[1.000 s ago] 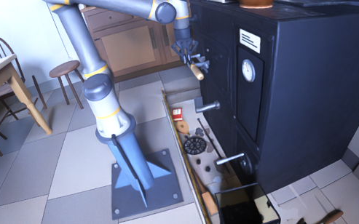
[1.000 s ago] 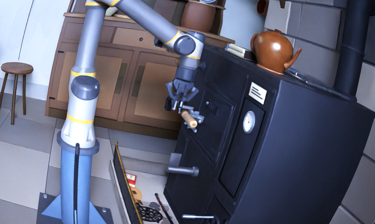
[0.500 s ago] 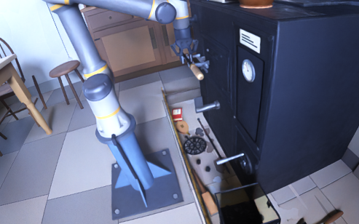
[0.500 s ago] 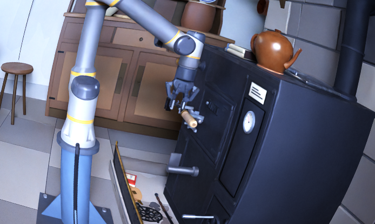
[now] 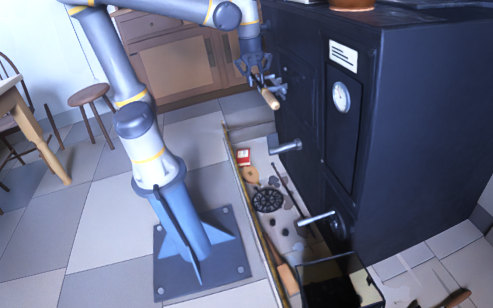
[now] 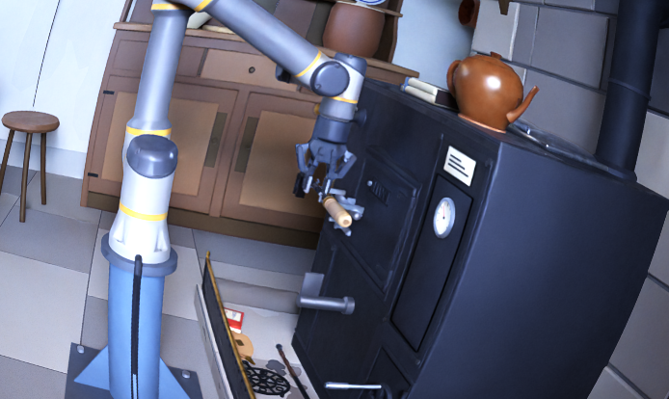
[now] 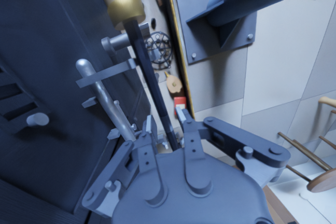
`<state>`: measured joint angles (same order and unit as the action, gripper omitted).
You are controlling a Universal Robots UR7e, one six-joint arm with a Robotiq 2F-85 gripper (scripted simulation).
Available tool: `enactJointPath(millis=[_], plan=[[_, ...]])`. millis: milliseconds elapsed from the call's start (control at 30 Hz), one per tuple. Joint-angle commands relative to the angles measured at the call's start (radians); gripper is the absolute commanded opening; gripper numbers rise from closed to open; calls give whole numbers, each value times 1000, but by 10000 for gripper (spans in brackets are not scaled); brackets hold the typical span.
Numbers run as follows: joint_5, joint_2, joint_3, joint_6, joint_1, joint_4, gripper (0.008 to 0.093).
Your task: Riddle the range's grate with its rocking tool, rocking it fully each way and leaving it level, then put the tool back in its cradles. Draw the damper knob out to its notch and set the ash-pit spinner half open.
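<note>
My gripper point(image 7: 165, 121) point(image 5: 258, 78) point(image 6: 315, 185) is open and holds nothing; it hangs at the upper left of the range's front, its fingers standing either side of the rocking tool's dark shaft point(image 7: 152, 87). The rocking tool point(image 5: 271, 96) point(image 6: 337, 211), with its wooden handle, lies in its grey cradles point(image 7: 105, 72) on the range front. Lower on the front a grey stub handle point(image 5: 284, 146) point(image 6: 325, 303) sticks out. Near the floor a thin grey rod point(image 5: 316, 218) projects beside the round ash-pit spinner point(image 5: 338, 226). A small round knob point(image 7: 37, 119) sits by the louvred vent.
Behind the range's left side stands a wooden dresser point(image 6: 197, 124). A brown teapot point(image 6: 486, 91) sits on the range top. On the hearth lie a round trivet point(image 5: 267, 199), a red box point(image 5: 243, 156) and a poker point(image 5: 287, 187). A stool point(image 5: 91, 95) and table point(image 5: 2, 107) stand left.
</note>
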<state>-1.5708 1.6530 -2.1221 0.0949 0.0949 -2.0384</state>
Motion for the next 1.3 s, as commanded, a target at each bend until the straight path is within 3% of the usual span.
enactJointPath(millis=[0,567,1267], plan=[[0,2,3,0,0,3,400],[0,49,85,0,0,131,400],[0,99,302,0,0,398,400]])
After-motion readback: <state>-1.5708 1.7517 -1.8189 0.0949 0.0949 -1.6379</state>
